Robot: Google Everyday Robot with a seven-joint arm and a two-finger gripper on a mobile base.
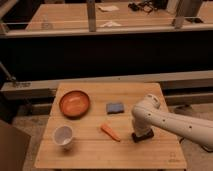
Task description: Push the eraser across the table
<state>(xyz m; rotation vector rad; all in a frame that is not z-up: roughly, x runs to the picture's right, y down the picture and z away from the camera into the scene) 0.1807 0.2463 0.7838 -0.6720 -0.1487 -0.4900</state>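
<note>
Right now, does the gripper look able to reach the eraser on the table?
Likely yes. The shut gripper is down on the table right at the black eraser, and nothing stands between them. The orange piece and the blue-grey pad lie apart from it.

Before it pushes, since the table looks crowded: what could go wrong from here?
The claw, closed, sits at the eraser on the table's right side. Pushed left, the eraser would likely hit the orange carrot-like piece, then perhaps the white cup. Pushed right or forward, it could slide off the nearby edge.
</note>
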